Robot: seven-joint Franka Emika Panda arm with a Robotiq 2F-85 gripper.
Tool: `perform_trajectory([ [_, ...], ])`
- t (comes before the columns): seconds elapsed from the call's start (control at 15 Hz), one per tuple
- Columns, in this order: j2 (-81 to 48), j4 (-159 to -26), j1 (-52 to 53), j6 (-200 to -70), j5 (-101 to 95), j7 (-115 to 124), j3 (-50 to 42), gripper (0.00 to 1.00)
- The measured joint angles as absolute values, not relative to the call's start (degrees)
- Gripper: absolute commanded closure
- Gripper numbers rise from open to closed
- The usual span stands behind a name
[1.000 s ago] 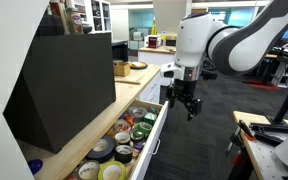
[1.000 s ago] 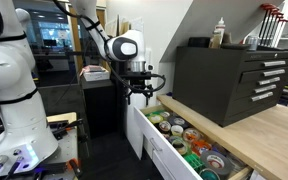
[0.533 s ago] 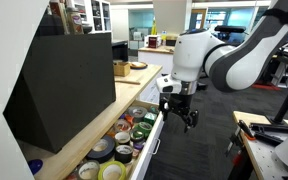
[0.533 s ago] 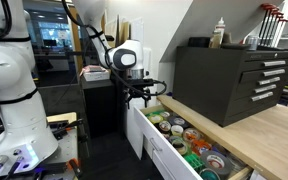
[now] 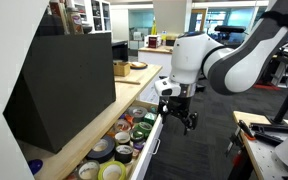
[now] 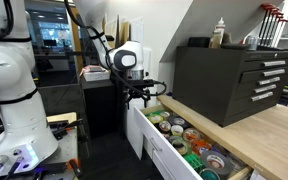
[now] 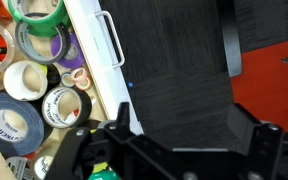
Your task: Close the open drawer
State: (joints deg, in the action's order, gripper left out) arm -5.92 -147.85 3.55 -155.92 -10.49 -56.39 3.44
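Observation:
The long white drawer [image 5: 150, 142] stands pulled out from under the wooden worktop, full of coloured tape rolls [image 5: 124, 135]. It also shows in an exterior view [image 6: 152, 148]. In the wrist view its white front panel [image 7: 92, 62] and small metal handle [image 7: 113, 38] lie at the upper left, with tape rolls [image 7: 29, 85] beside them. My gripper [image 5: 181, 115] hangs just outside the drawer's far end, near the front panel, also seen in an exterior view [image 6: 139, 97]. In the wrist view my gripper [image 7: 184, 125] is open and empty over the dark floor.
A black tool chest [image 5: 64, 85] stands on the wooden worktop [image 6: 269, 135], with bottles [image 6: 221, 32] on top. A white robot body [image 6: 12, 90] stands to the side. A workbench with tools [image 5: 269, 140] is across the dark carpeted aisle [image 5: 199, 150].
Over the last second my gripper came down and nearer the drawer's front panel. In the last half second it has hardly moved. The drawer stays open.

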Motion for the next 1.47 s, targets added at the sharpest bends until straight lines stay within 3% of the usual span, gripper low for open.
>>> perform_trajectory([
  [1.47, -34.58, -127.25, 2.06, -163.46, -17.80, -56.38, 3.43, 0.00],
])
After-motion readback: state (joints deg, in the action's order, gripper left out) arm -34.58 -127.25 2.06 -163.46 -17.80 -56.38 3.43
